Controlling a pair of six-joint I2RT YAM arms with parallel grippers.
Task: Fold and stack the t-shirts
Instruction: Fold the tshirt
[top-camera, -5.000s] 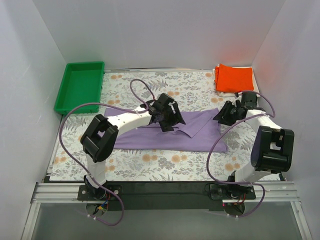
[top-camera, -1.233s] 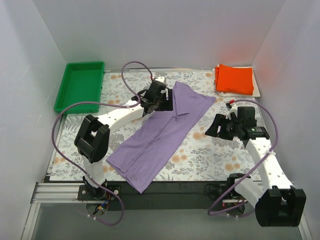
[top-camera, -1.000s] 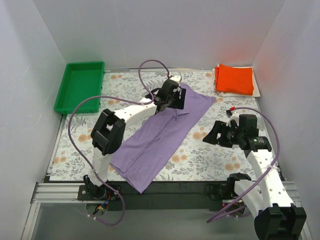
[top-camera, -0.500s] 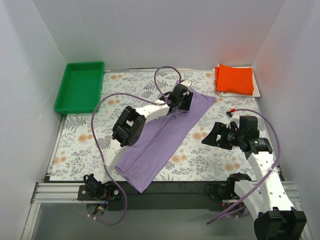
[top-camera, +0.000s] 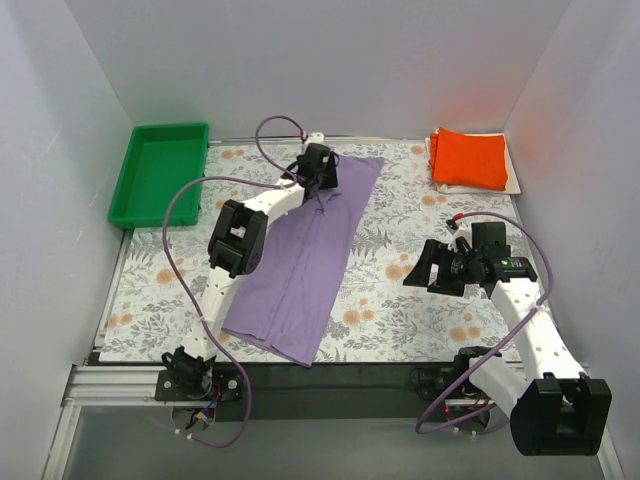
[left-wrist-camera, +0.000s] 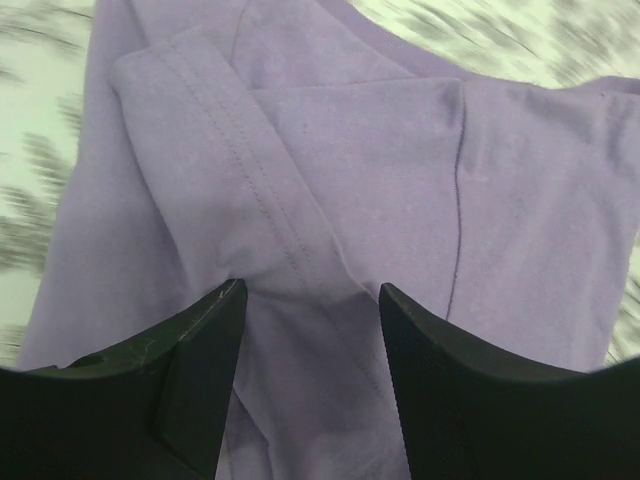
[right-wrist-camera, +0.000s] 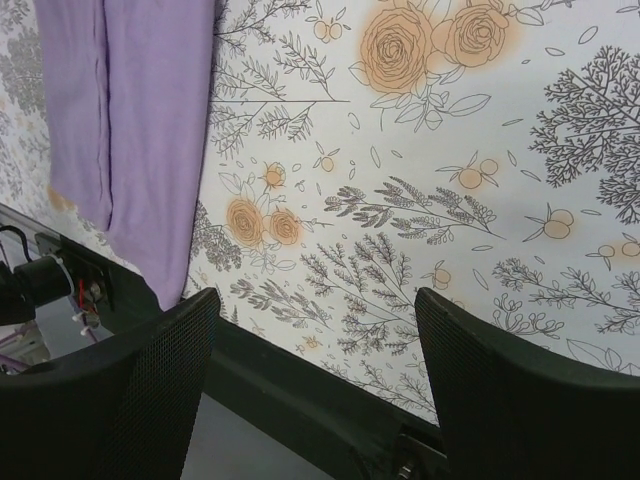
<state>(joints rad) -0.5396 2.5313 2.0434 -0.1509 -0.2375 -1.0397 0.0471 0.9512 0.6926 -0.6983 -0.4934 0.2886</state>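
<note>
The lavender t-shirt (top-camera: 310, 250) lies as a long strip from the far middle of the table to the near edge, where its end hangs over. My left gripper (top-camera: 318, 168) is at its far end. In the left wrist view its jaws (left-wrist-camera: 312, 290) stand apart, tips down on the creased lavender cloth (left-wrist-camera: 400, 150). The orange folded shirt (top-camera: 470, 157) lies on a whitish folded one (top-camera: 512, 178) at the far right. My right gripper (top-camera: 425, 270) is open and empty over the floral mat, right of the lavender shirt (right-wrist-camera: 150, 100).
A green plastic tray (top-camera: 125, 185) stands at the far left corner. White walls close in three sides. The black front rail (right-wrist-camera: 330, 420) runs along the near edge below my right gripper (right-wrist-camera: 315, 300).
My left gripper moved left and toward the far edge, and the lavender shirt swung with it from a diagonal to a nearly straight strip. The right gripper moved and rose, opening wider.
</note>
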